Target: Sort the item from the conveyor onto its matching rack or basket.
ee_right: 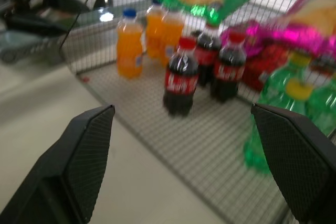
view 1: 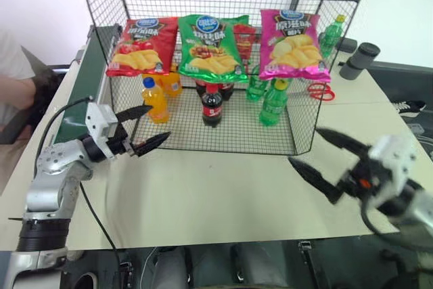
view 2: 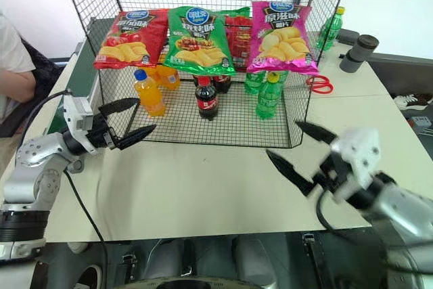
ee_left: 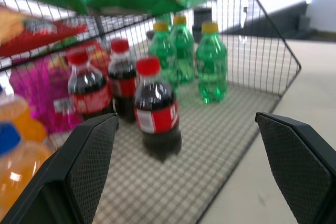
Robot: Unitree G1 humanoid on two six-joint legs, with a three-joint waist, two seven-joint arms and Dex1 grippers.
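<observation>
Left eye view: green chip bag (view 1: 211, 47) on rack (view 1: 308, 109)

Every chip bag has a blue oval logo up top: the green chip bag (view 1: 212, 47), red one (view 1: 141, 47) at its nine o'clock, magenta one (view 1: 293, 44) at three (lettering unreadable from here).
</observation>
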